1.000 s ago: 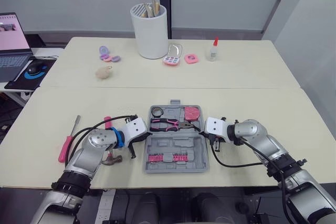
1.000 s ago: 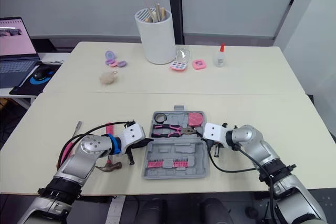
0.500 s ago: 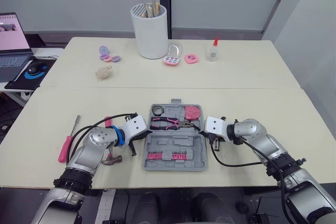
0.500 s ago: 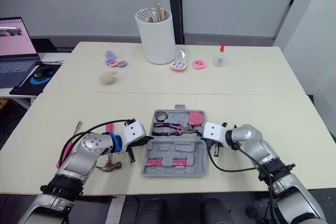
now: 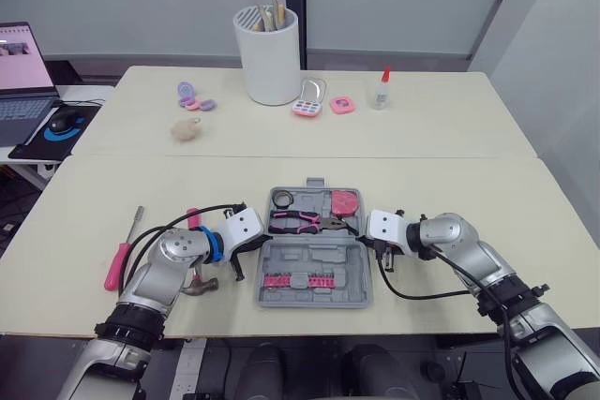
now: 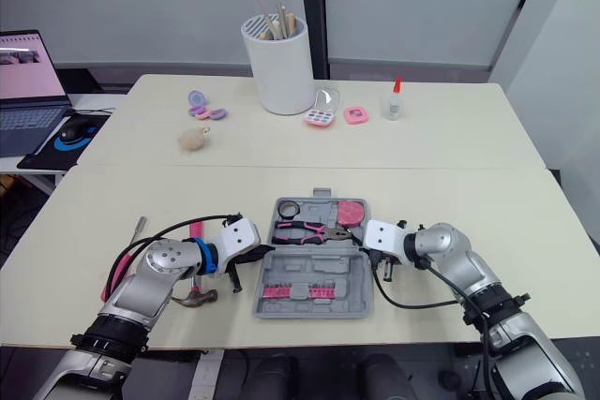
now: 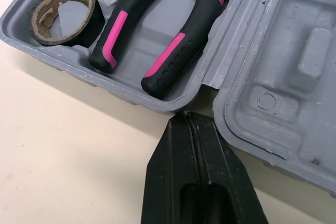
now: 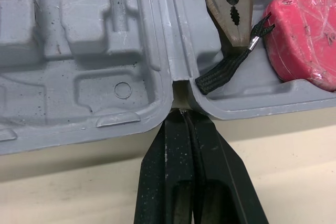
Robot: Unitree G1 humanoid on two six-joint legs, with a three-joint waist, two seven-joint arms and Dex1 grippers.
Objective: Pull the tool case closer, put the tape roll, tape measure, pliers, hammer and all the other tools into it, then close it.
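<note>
A grey plastic tool case [image 5: 319, 255] lies open on the cream worktop [image 5: 422, 175]. The left gripper [image 7: 195, 118] and right gripper [image 8: 184, 113], fingers together, sit at its hinge ends. Inside lie pink-handled pliers [image 7: 165, 59] and a black tape roll [image 7: 90, 27].

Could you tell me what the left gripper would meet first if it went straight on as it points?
Most likely the tool case: the left gripper, fingers together, points at the rim by the hinge between its two halves. The pliers handle lies beyond. Whether it already touches is unclear.
</note>
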